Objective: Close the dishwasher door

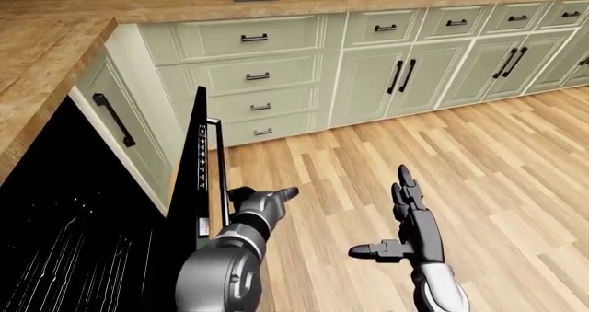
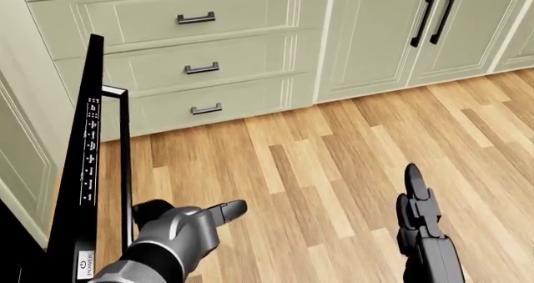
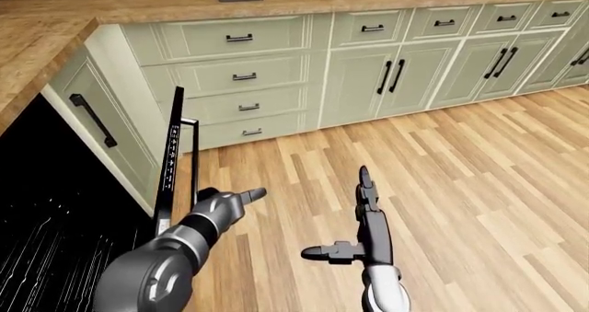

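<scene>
The black dishwasher door (image 2: 83, 170) stands nearly upright at the left of the head view, seen edge-on, with its control strip and black handle bar (image 2: 125, 164) showing. My left hand (image 2: 190, 215) is open; its palm side rests against the door's outer face beside the handle, one finger pointing right. The dark dishwasher interior (image 1: 64, 250) with wire racks fills the lower left of the left-eye view. My right hand (image 2: 415, 195) is open, fingers pointing up, over the floor and apart from the door.
Pale green drawers (image 2: 196, 18) and cabinet doors (image 2: 430, 20) with black handles line the top. A wooden counter (image 1: 55, 43) runs along the left above the dishwasher. Plank flooring (image 2: 333, 158) spreads between my hands.
</scene>
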### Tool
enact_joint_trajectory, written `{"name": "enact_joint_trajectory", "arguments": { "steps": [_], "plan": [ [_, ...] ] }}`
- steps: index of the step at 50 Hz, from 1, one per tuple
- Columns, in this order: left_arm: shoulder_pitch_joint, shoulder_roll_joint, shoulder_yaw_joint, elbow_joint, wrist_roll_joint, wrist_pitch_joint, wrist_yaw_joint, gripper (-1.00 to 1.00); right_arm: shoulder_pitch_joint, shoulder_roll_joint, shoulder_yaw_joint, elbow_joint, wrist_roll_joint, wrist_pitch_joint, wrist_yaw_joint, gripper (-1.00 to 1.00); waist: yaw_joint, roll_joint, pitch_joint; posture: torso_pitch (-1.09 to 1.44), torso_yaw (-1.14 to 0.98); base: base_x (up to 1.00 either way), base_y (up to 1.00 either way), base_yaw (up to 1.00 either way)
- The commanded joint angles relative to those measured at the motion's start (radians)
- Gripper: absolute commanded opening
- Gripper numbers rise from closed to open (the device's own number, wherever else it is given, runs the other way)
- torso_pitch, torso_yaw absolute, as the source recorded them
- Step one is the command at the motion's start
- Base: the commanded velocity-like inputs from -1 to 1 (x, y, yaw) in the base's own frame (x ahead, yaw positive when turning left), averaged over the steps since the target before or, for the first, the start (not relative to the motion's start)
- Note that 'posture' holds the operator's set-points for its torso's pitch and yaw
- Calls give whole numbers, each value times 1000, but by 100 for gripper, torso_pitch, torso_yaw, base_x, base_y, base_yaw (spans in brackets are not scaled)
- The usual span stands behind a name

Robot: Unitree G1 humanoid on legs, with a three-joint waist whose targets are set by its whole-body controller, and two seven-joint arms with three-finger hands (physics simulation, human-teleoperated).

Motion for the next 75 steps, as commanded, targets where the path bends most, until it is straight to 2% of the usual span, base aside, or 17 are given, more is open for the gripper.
{"name": "enact_joint_trajectory", "arguments": {
  "steps": [1, 35, 75],
  "plan": [
    [-39, 45, -15, -54, 45, -53, 62, 100, -12, -2, 0, -56, 1, -18, -2, 100, 11, 1, -23, 0, 0, 0, 0, 0],
    [-87, 131, 22, -54, -28, -6, 83, 100, -14, -2, -2, -49, 3, -23, -1, 100, 11, 9, -23, 0, 0, 0, 0, 0],
    [-89, 241, 78, -51, -72, 32, 89, 100, -6, -1, -4, -66, 9, -18, 3, 100, 5, 23, -20, 0, 0, 0, 0, 0]
  ]
}}
